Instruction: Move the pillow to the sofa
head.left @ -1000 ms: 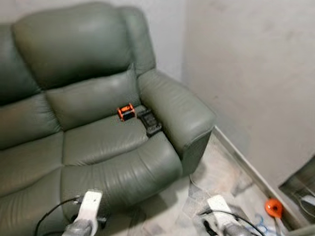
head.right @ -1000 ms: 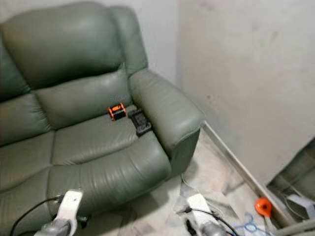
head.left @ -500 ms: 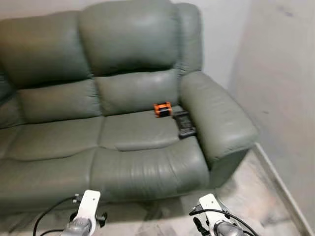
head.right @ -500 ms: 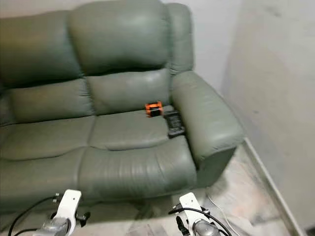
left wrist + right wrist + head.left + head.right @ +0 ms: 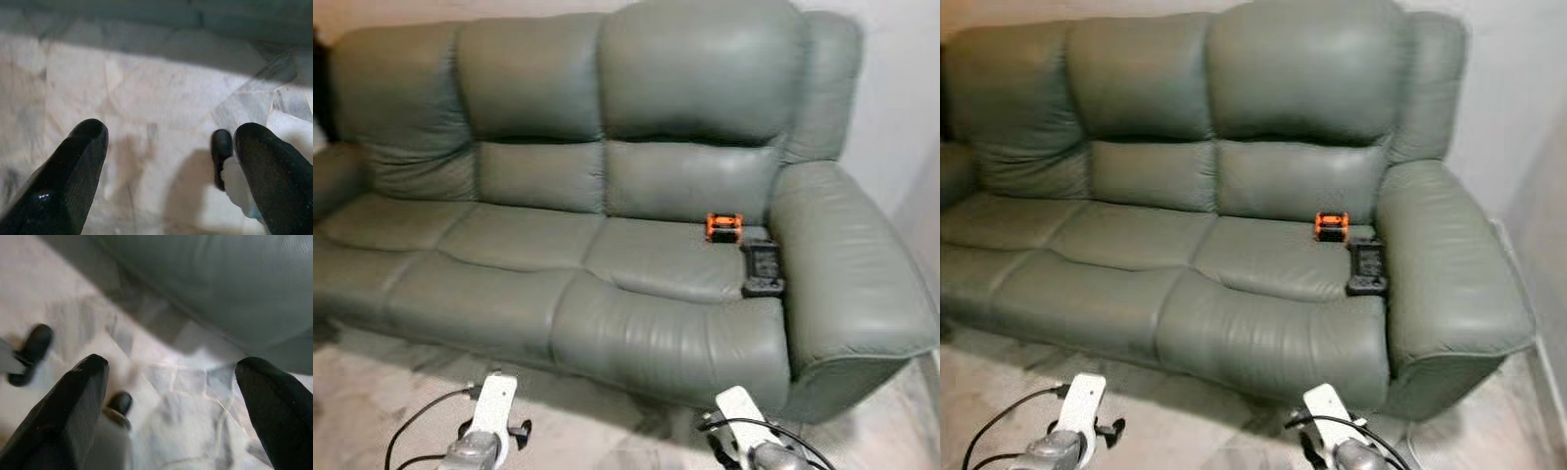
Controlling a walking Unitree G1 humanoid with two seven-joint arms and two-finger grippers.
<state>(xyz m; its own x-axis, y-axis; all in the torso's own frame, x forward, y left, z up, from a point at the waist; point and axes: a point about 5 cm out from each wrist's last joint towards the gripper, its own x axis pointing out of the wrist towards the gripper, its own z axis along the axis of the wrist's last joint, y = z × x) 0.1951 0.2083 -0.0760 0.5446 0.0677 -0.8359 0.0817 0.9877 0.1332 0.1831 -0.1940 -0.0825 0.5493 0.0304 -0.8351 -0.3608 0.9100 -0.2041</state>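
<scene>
Robot facing the sofa (image 5: pixel 607 245), no pillow in sight.
Left gripper (image 5: pixel 166 171) and right gripper (image 5: pixel 171 406) are hanging wide open, empty, over the floor (image 5: pixel 161 88); finding the pillow likely comes next.

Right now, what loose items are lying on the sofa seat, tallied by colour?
Orange and black: 1, a small gadget by the backrest.
Black: 1, a flat device beside the sofa armrest.
Total: 2. No pillow among them.
</scene>
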